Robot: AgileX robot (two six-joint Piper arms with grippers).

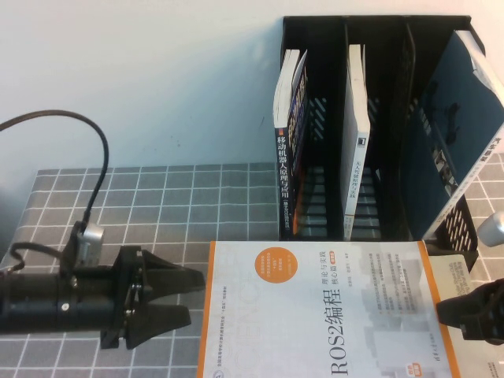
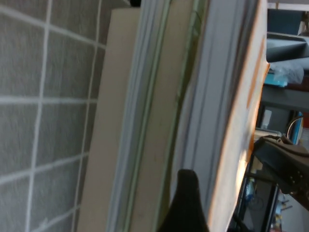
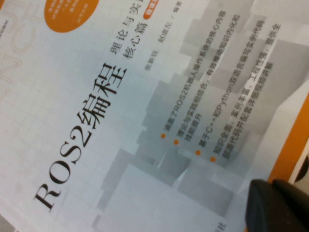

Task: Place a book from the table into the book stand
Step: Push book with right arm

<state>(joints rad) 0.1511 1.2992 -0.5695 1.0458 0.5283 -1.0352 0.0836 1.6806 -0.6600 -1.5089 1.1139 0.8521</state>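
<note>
Book (image 1: 315, 315) lies before the book stand (image 1: 378, 126), between both grippers.

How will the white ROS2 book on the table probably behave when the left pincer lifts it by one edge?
The ROS2 book looks like a thick softcover, so it may sag away from the left pincer, which is open at its left edge. Its glossy cover may slip. The right pincer sits at its right edge.

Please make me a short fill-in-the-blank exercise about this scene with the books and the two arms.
1. The book stand is ___ in colour.
2. The book lying flat on the table has "___" in its title.
3. The left gripper is at the book's ___ edge; the right gripper is opposite.

Missing words: black; ROS2; left
</note>
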